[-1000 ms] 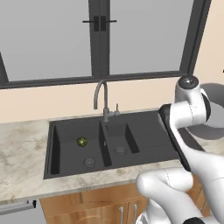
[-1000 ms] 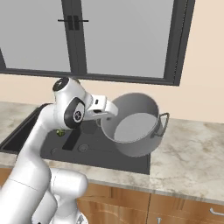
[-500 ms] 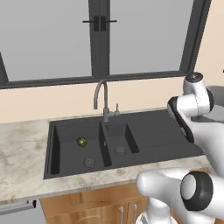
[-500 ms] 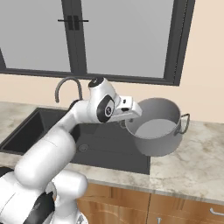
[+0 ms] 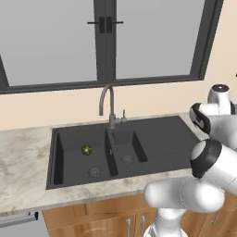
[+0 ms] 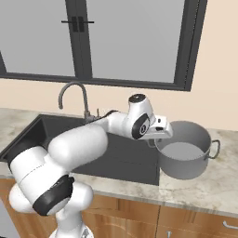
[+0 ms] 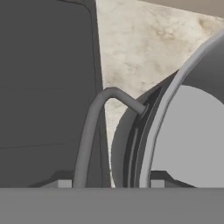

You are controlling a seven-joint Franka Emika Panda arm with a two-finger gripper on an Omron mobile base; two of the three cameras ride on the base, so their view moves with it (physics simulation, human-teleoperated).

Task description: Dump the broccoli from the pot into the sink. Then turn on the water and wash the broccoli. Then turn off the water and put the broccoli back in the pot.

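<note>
The broccoli (image 5: 86, 149) lies on the floor of the large left basin of the dark sink (image 5: 162, 135), above its drain. The grey pot (image 6: 186, 151) stands upright and level, on or just above the counter right of the sink (image 6: 130, 163), its pale inside bare. My gripper (image 6: 159, 136) is shut on the pot's left rim beside its handle. In the hand view, the pot's rim (image 7: 153, 131) runs between the fingers of my gripper (image 7: 109, 181), and the looped handle (image 7: 94, 118) hangs to the left. No water runs from the faucet (image 5: 109, 99).
The faucet's small side lever (image 5: 124, 115) sits at its base behind the small basin. Marbled counter (image 6: 218, 186) surrounds the sink, with a window and wall behind. My arm stretches across the drainboard (image 7: 43, 87) toward the pot. Wooden cabinet fronts run below the counter.
My arm has swung right, carrying the pot from above the sink's right part to the counter beside it, lowering it and levelling it upright. The broccoli has stayed put.
</note>
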